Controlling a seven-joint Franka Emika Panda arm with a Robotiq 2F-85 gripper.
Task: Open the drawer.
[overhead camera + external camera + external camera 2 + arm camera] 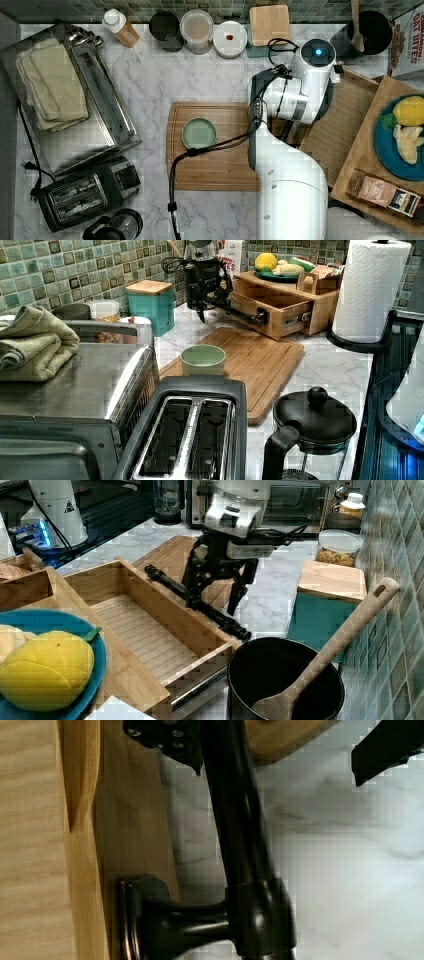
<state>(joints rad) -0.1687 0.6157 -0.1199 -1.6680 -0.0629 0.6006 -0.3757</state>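
The light-wood drawer (145, 635) stands pulled out of its wooden stand, its slatted inside showing; it also appears in the left view (272, 301) and the top view (342, 125). Its long black bar handle (167, 584) (235, 820) runs along the front. My gripper (214, 600) hangs over the handle, open, one finger (192, 597) on the drawer side of the bar and the other finger (236, 597) on the counter side. The wrist view shows the gripper (277, 772) with the bar between the fingers, close to the inner finger (165, 740).
A darker cutting board (220, 165) with a green bowl (199, 133) lies in front of the drawer. A teal wooden-lidded box (325, 600) and a black pot with a wooden spoon (285, 680) stand beside the handle's end. A blue plate (97, 672) tops the stand.
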